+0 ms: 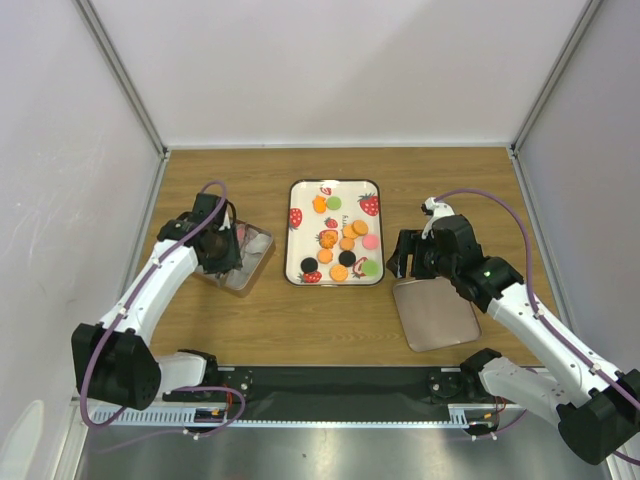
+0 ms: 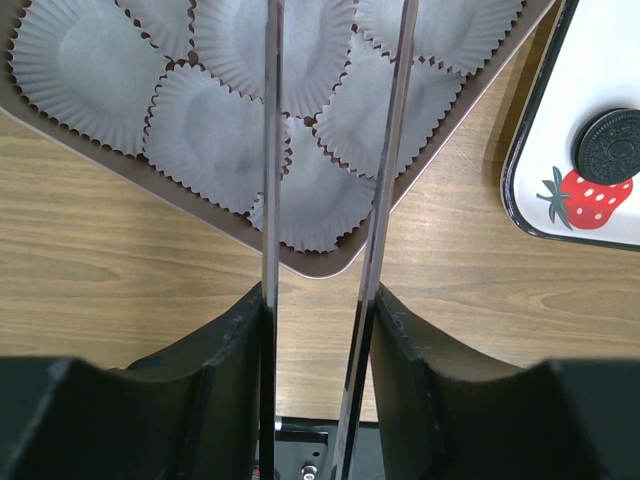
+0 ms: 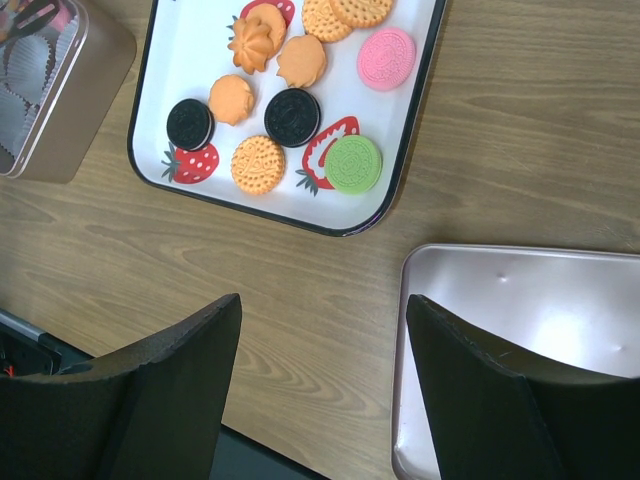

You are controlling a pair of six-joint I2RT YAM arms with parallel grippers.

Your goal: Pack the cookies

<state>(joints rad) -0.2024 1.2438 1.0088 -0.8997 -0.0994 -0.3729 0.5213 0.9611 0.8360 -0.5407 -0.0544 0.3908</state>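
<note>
hovering right claw [image 3: 322, 318] released near tray [image 3: 190, 60] rim, left claw [image 2: 320, 300] grasping tongs [image 2: 270, 200] over tin [image 2: 325, 268]

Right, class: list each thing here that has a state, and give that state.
cookies: most loose on the strawberry tray
tin: open, pink cookie inside, other visible paper cups empty
lid: off, flat on table
left gripper: jaws closed on tongs; tongs hold nothing
right gripper: jaws open, empty
</note>
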